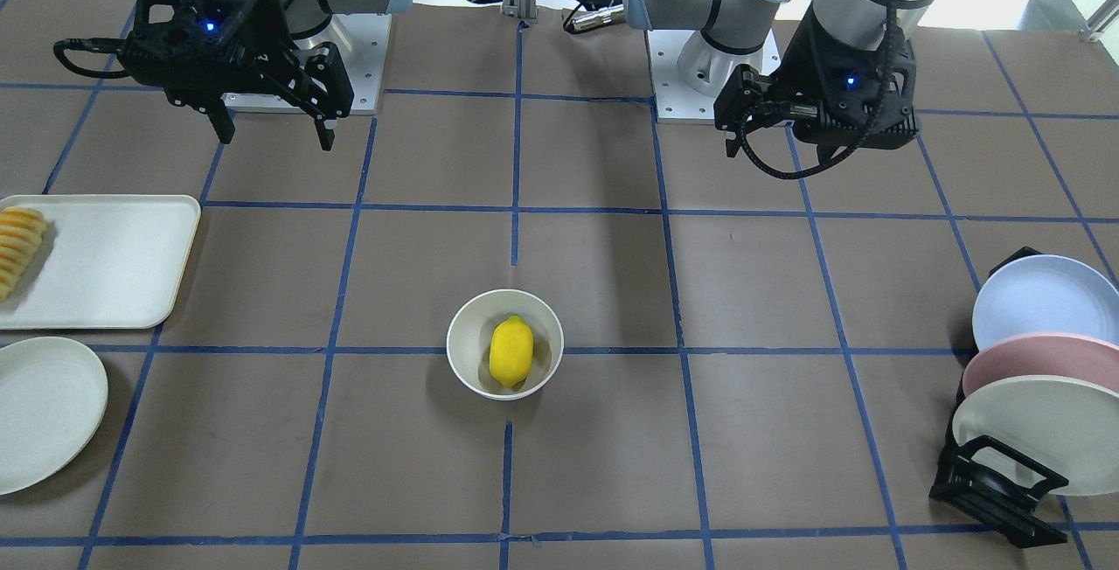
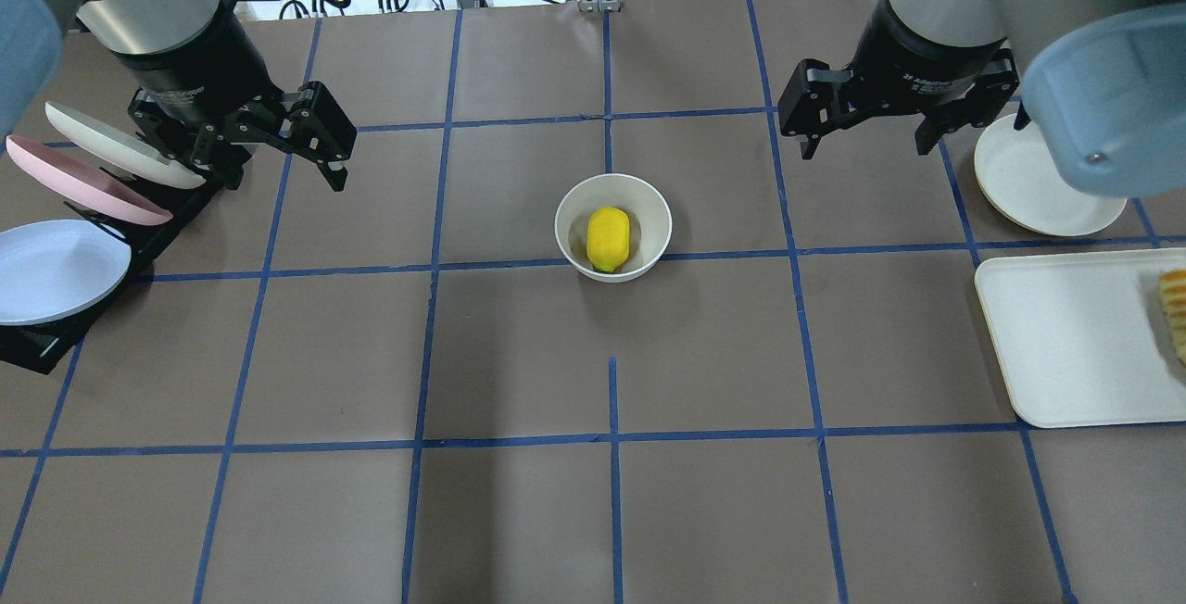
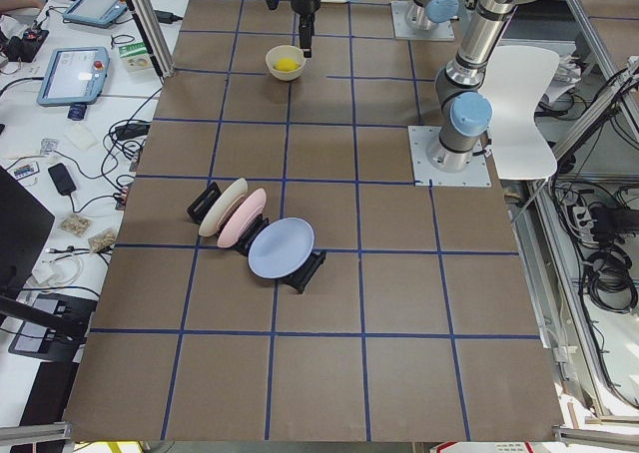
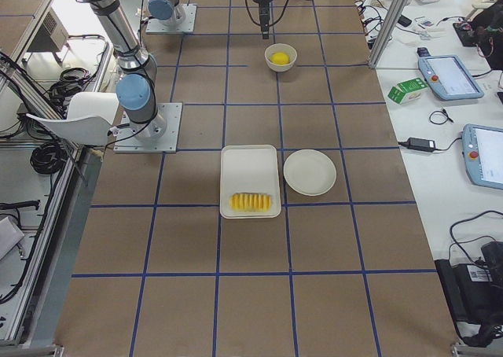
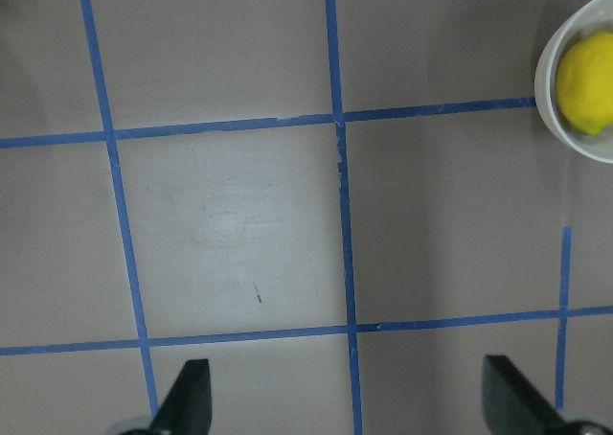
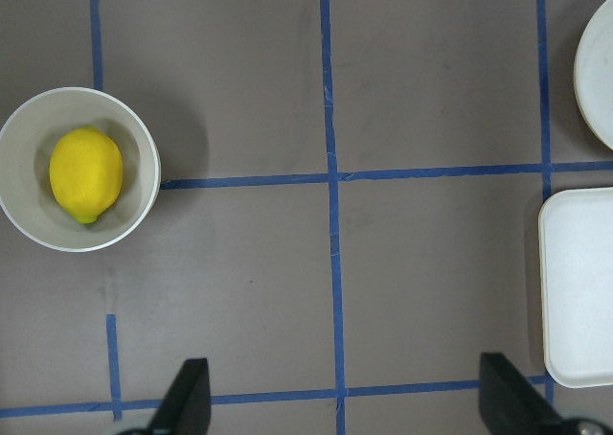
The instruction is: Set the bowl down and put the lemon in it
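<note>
Overhead exterior view is showing the bowl sitting upright at the centre of the frame, on a blue tape line, with the lemon lying inside it, so the task is looking finished. The left gripper is hanging at upper left with its jaws spread wide and carrying nothing, and the right gripper is hanging at upper right, equally wide and empty; both are standing well apart from the bowl. Whatever risk is remaining is lying in further arm travel. A low sweep through the middle of the frame would be striking the bowl's wall, sliding or tipping it and letting the lemon roll out. The left gripper is also hovering high and well clear of the plate rack at the left edge, though a careless low swing outward there would be clipping the standing plates.
</note>
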{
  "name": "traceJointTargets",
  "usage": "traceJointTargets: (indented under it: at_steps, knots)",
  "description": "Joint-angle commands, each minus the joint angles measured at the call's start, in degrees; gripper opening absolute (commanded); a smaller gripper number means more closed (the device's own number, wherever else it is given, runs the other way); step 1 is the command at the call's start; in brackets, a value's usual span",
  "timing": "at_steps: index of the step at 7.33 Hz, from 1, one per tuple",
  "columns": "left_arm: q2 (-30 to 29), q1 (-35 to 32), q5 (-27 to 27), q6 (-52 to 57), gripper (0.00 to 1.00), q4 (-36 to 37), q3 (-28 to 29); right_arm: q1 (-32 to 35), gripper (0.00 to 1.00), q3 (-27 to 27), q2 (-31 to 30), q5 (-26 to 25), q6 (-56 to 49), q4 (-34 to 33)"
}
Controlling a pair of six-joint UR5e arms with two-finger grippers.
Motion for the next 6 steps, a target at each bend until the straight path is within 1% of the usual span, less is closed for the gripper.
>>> traceJointTargets:
  at_steps: [1, 6]
  knots:
    - [0.3, 0.1, 0.1, -0.1, 1.0, 0.1, 0.2, 0.1, 1.0, 0.1, 0.0, 0.0, 0.2, -0.1]
    - [0.6, -0.2, -0.8, -0.1, 1.0, 1.3, -0.2, 0.1, 1.0, 0.5, -0.2, 0.0, 0.2, -0.4]
